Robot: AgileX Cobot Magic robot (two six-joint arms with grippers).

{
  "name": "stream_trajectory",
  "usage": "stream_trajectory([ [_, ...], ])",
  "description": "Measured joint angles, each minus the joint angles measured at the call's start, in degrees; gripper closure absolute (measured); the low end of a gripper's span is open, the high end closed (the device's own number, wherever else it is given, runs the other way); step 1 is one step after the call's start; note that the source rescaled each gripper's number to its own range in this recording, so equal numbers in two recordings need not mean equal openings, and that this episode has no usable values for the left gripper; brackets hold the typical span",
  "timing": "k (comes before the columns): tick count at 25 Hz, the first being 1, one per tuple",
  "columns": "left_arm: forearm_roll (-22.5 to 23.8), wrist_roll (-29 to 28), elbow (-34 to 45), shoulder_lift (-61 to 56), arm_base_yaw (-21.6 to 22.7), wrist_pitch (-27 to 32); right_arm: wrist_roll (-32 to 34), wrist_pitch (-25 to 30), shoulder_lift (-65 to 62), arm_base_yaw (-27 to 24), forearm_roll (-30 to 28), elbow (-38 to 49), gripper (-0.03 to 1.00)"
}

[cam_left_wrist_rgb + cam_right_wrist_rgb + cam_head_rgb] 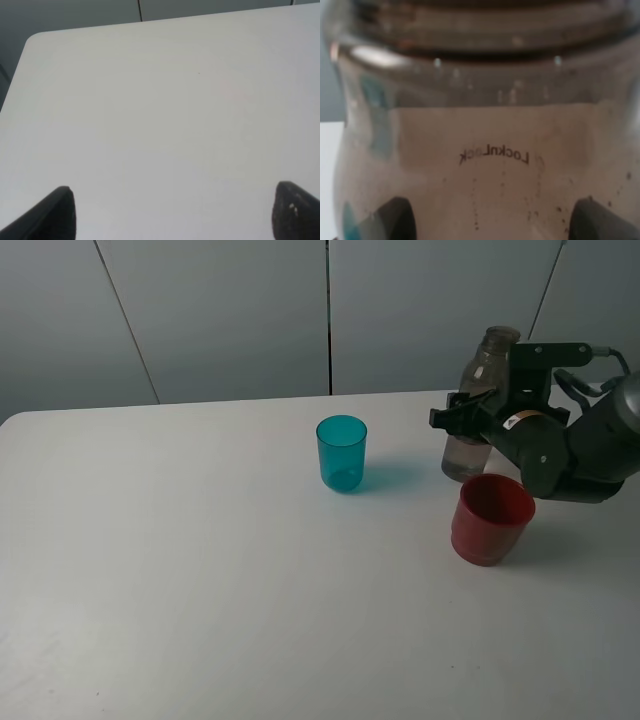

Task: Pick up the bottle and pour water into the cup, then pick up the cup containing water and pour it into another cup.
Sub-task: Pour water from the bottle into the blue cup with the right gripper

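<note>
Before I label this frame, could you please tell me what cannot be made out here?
- Water level in the bottle: exterior high view, right end effector covers its middle; right wrist view blurred.
- Contents of the teal tumbler: exterior high view, too small.
- Left end effector: left wrist view, fingers cut by the edge.

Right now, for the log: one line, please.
right fingers: shut on bottle | left fingers: open, empty | teal cup: upright | red cup: upright
</note>
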Motion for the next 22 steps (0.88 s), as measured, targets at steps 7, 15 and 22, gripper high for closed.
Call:
stream_trajectory([
  [7,0.0,0.0,0.0,0.0,0.0,0.0,-21.27,13.46,-8.54,0.38,0.25,-2.2,0.94],
  [15,0.0,0.0,0.0,0.0,0.0,0.0,-46.39,19.71,-11.37,6.39,1.8,-7.32,0.94],
  [22,0.0,0.0,0.0,0.0,0.0,0.0,-58.79,21.39,-10.9,7.96,2.01,-10.27,0.94],
])
